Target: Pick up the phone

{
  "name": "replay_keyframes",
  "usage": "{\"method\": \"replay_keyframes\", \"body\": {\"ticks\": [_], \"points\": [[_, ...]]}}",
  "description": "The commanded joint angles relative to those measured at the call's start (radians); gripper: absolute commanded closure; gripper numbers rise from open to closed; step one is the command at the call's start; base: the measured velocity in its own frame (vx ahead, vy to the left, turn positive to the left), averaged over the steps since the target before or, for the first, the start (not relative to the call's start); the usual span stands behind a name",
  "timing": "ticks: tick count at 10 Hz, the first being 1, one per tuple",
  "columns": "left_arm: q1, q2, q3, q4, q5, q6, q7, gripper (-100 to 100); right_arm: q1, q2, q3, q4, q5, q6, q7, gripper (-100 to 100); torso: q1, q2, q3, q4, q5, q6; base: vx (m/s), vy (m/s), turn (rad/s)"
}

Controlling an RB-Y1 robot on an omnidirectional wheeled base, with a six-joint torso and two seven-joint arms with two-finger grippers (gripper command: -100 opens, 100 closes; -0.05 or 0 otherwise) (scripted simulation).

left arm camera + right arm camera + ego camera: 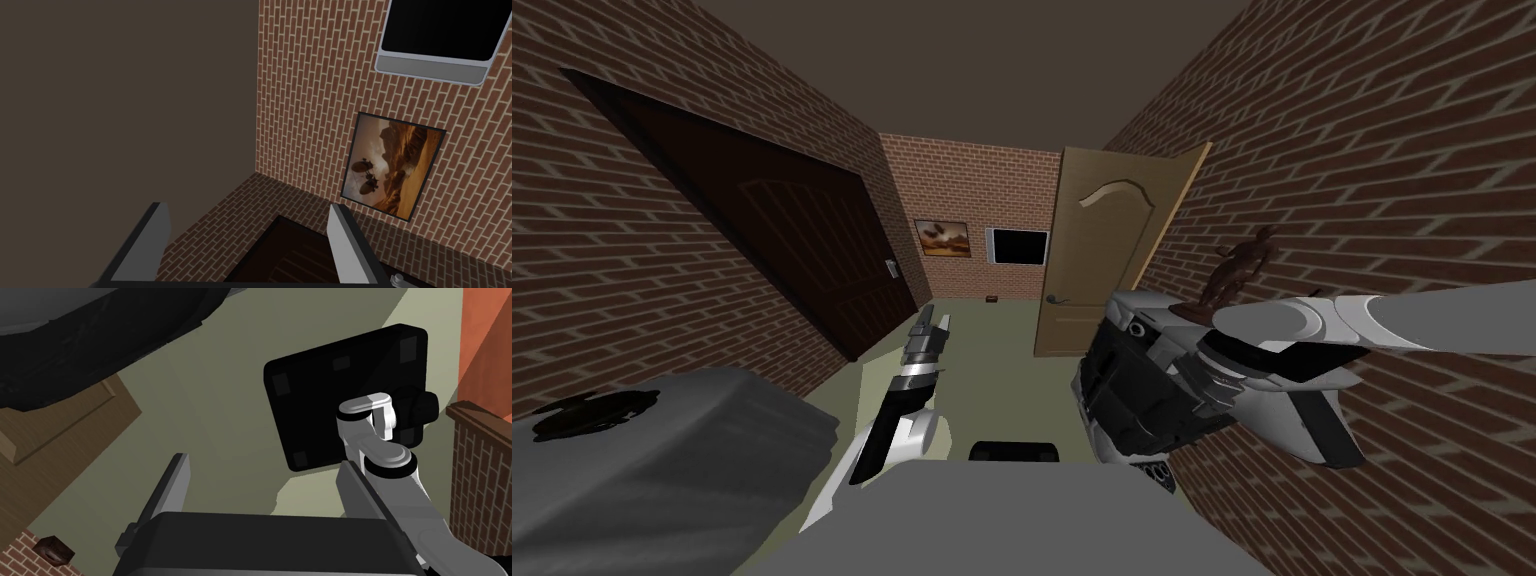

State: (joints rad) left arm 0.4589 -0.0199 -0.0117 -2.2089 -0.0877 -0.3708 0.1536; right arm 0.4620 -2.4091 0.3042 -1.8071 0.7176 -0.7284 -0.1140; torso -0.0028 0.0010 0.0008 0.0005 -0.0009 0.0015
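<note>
Right gripper (262, 460) fingers spread, nothing between, pointing at floor (225, 413) beside light door (1102, 250). Left gripper (932, 322) spread too, left of door. Phone position: I cannot tell. My guess: light, stiff, slick slab; pinch across long edges.

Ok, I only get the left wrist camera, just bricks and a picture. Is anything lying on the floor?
Observer: Yes. The head view shows a small brown thing on the floor by the far wall. It is too small to tell what it is.
Operator: What's my other hand doing?
Observer: The right gripper points down at the floor, fingers open, holding nothing.
Operator: Is there a way out?
Observer: A light wooden door stands open on the right side.
</note>
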Motion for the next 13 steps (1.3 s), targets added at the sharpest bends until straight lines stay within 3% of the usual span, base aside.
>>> {"method": "replay_keyframes", "body": {"ticks": [1,4,9,13], "points": [[0.000,0.000,0.000,0.000,0.000,0.000,0.000,0,-0.001,-0.043,0.008,0.013,0.017,-0.006,-0.003,-100,0.000,0.000,0.000,0.000,0.000,0.000,-0.014,-0.039,0.102],[0.000,0.000,0.000,0.000,0.000,0.000,0.000,0,0.006,-0.136,0.025,0.074,0.082,-0.033,-0.016,-100,-0.001,0.000,0.000,0.000,-0.001,0.001,-0.013,-0.050,0.128],[0.000,0.000,0.000,0.000,0.000,0.000,0.000,0,0.013,-0.253,0.042,0.129,0.141,-0.059,-0.028,-100,-0.002,0.000,0.000,0.000,-0.001,0.001,-0.018,-0.050,0.085],[0.000,0.000,0.000,0.000,0.000,0.000,0.000,0,0.028,-0.390,0.070,0.214,0.232,-0.103,-0.048,-100,-0.005,0.002,0.001,0.001,-0.002,0.001,-0.041,-0.091,0.110]]}}
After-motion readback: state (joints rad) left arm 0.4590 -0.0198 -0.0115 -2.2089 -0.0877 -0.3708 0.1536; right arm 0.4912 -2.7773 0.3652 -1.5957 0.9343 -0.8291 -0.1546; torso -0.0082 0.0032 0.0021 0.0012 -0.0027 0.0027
